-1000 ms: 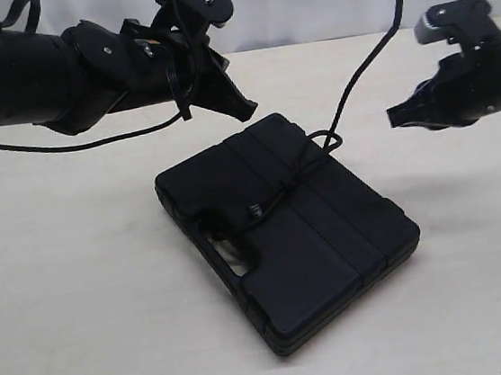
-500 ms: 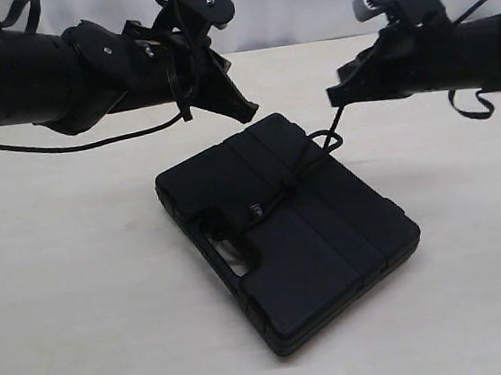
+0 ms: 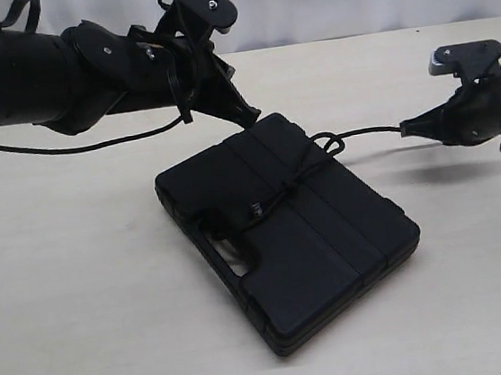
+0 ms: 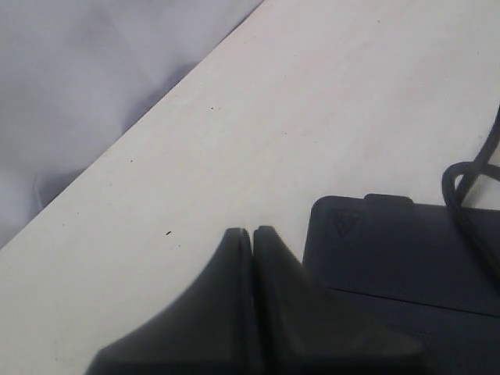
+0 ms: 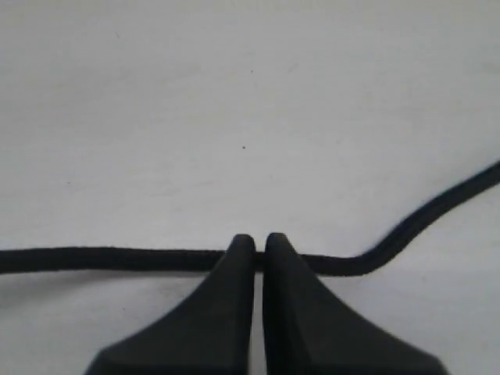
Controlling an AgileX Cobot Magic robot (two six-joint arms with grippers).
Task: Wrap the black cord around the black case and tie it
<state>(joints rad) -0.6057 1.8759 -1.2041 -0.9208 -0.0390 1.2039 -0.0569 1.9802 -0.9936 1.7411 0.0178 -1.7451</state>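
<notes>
My right claw (image 3: 404,127) is pinched together on the cord (image 5: 101,258). In the right wrist view the line passes straight between the tips and runs off to either side. From the claw the cord stretches low and nearly straight to the case (image 3: 288,237), which lies flat on the surface (image 3: 86,333), apart from the tips. It meets a small loop (image 3: 327,145) at the edge of the case nearest this claw, then crosses the lid toward the handle slot (image 3: 236,260).

My left claw (image 3: 247,115) is closed on nothing and hovers well above the level of the case. A corner of the case shows beyond its tips in the left wrist view.

I judge this to be the lowering of the cord to lay it on the table and let go. To do it well, I should bring it down along the cord's own line, away from the case, and open the claw only once the cord is down. Nothing pins the case, so I would avoid pulling on the cord as I lower it. The cord is thin and caught at the very tips, so I need to watch for it slipping through.
</notes>
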